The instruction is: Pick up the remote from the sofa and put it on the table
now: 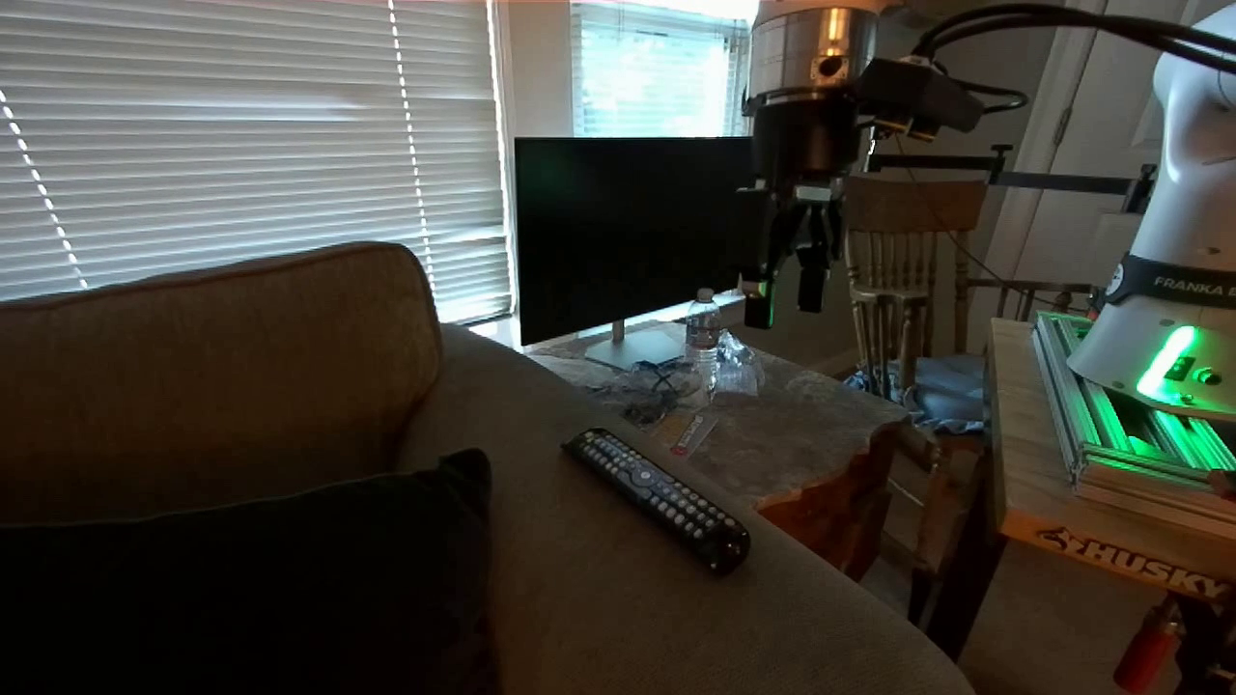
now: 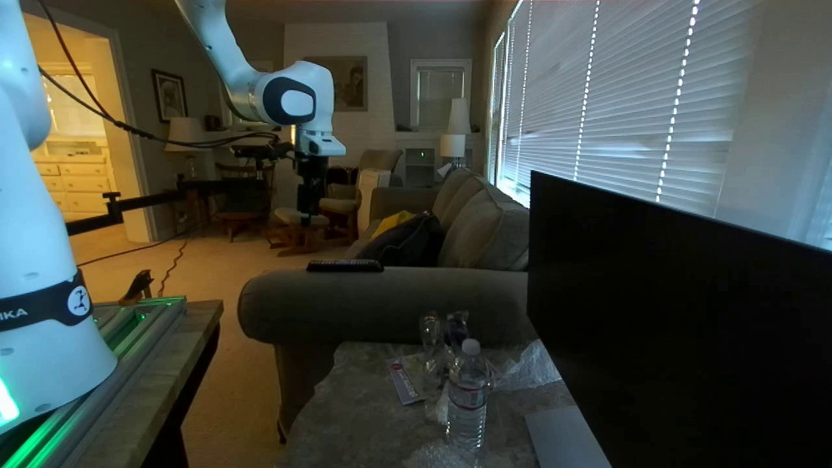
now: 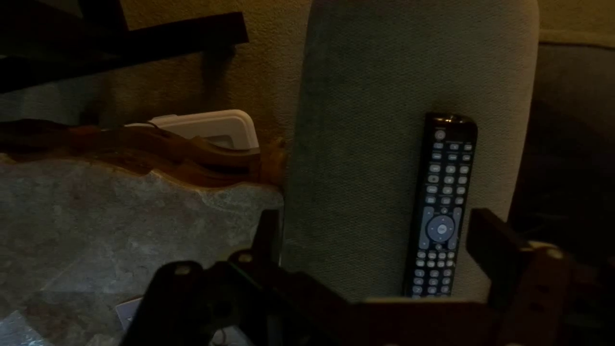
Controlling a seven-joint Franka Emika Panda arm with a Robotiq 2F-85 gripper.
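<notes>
The tan sofa [image 1: 579, 589] stands beside the mottled tabletop [image 1: 777, 425], which carries a black screen [image 1: 628, 232]. The gripper [image 1: 787, 297] hangs in the air, its fingers [image 3: 495, 259] spread apart. The black remote [image 1: 657, 497] (rows of pale buttons facing up) lies on the sofa's rounded arm, lower than the gripper.

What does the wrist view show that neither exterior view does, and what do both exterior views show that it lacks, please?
Only the wrist view shows a pale round-cornered object, too dim to identify, beyond the edge of the tabletop.
Only the exterior views show the monitor, the window blinds and the capped water bottle.
All share that tabletop, the remote control lying on the sofa arm, and the fingers.
</notes>
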